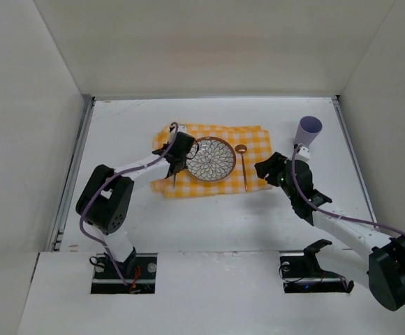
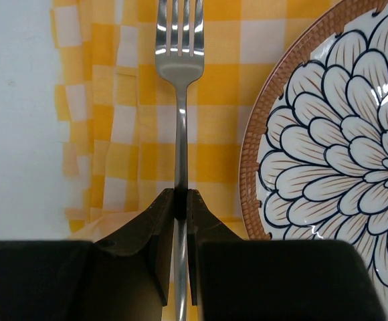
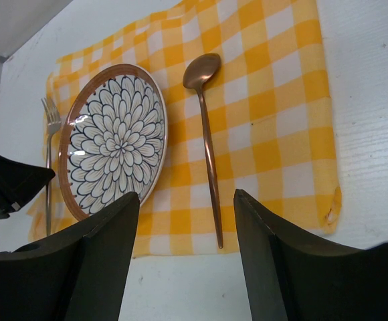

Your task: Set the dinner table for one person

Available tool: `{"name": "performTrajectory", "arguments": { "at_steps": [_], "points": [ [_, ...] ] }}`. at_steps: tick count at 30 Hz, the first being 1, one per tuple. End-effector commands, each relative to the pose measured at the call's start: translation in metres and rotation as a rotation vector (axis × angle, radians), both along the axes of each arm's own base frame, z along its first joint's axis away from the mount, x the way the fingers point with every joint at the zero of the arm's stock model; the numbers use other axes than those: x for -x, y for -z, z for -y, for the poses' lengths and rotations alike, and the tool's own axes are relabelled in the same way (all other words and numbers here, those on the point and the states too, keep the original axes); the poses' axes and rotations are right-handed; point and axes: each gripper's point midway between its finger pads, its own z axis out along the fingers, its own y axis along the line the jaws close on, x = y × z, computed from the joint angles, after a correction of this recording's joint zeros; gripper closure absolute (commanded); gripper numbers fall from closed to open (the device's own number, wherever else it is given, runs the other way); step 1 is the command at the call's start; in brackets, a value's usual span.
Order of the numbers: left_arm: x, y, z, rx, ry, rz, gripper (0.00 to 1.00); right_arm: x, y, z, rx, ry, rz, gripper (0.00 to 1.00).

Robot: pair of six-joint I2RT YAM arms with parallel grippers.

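Note:
On the white dinner table (image 1: 216,223) lies a yellow-and-white checked cloth (image 1: 255,139). A flower-patterned plate with a brown rim (image 1: 211,159) sits on its middle. A copper spoon (image 1: 243,167) lies on the cloth right of the plate. My left gripper (image 1: 177,155) is shut on the handle of a silver fork (image 2: 179,100), held left of the plate over the cloth, tines pointing away; in its wrist view the jaws (image 2: 179,200) pinch the handle. My right gripper (image 1: 269,169) is open and empty, just right of the spoon's handle.
A purple cup (image 1: 309,129) stands on the table at the back right, beyond the cloth's corner. Grey rails (image 1: 75,167) run along the table's left and right edges. White walls enclose the back and sides. The cloth's left edge (image 2: 80,167) is rumpled.

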Motion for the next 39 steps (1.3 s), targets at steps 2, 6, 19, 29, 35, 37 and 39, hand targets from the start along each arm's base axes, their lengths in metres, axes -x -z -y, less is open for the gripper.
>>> {"name": "performTrajectory", "arguments": {
  "at_steps": [2,6,19,29,35,37,39],
  "points": [
    [-0.015,-0.018,0.014,0.035,0.023,0.051,0.95,-0.010,-0.022,-0.005,-0.021,-0.005,0.074,0.36],
    [-0.011,-0.015,0.020,0.042,0.035,0.042,0.95,-0.010,-0.022,-0.005,-0.021,-0.005,0.074,0.36],
    [-0.012,0.010,0.017,0.027,0.016,-0.002,0.94,-0.009,-0.023,-0.005,-0.023,-0.004,0.077,0.35],
    [-0.003,-0.002,0.015,0.045,-0.014,0.025,0.69,-0.010,-0.023,-0.004,-0.024,-0.001,0.075,0.29],
    [0.017,-0.038,0.005,0.117,-0.057,0.073,0.61,-0.009,-0.024,-0.005,-0.030,-0.011,0.076,0.27],
    [0.027,-0.054,0.000,0.155,-0.063,0.112,0.61,-0.010,-0.026,-0.006,-0.031,-0.012,0.077,0.27],
    [0.038,-0.065,-0.004,0.206,-0.080,0.154,0.61,-0.012,-0.027,-0.008,-0.028,-0.010,0.070,0.27]
  ]
}}
